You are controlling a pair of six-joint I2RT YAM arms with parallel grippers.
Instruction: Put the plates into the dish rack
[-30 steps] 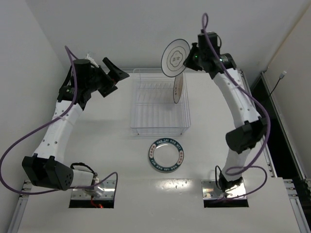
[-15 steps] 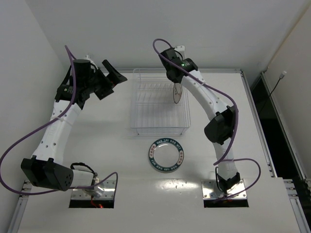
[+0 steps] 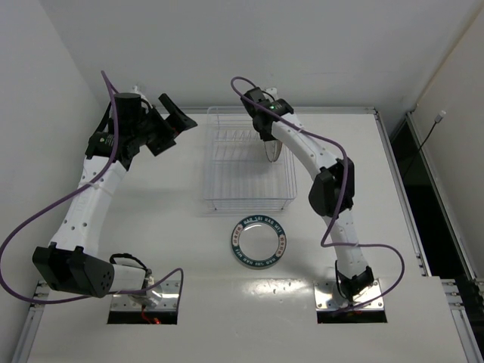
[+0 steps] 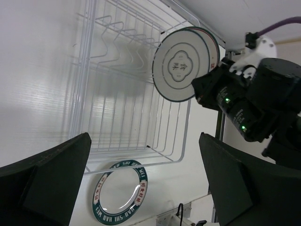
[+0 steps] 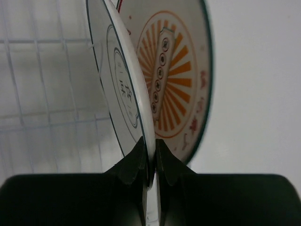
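Pinches the black-rim plate (image 5: 120,80) by its bottom edge with the right gripper (image 5: 149,146), shut tight on the thin rim. Holds it up on edge, straight out past the fingertips, over the dish rack (image 3: 219,198). Stands it close beside the orange plate (image 5: 181,80), just right of the fingers; maybe touching, hard to tell. Looks hard, smooth and a bit slippery, so could slide or tip in such a small grip. Would likely chip or break if dropped or knocked on the wires. Best to hold at the rim, not the flat face. Holds the left gripper (image 3: 175,125) wide open with nothing in it, well off from the rack. Leaves the teal plate (image 3: 260,241) flat on the table, far from both grippers.
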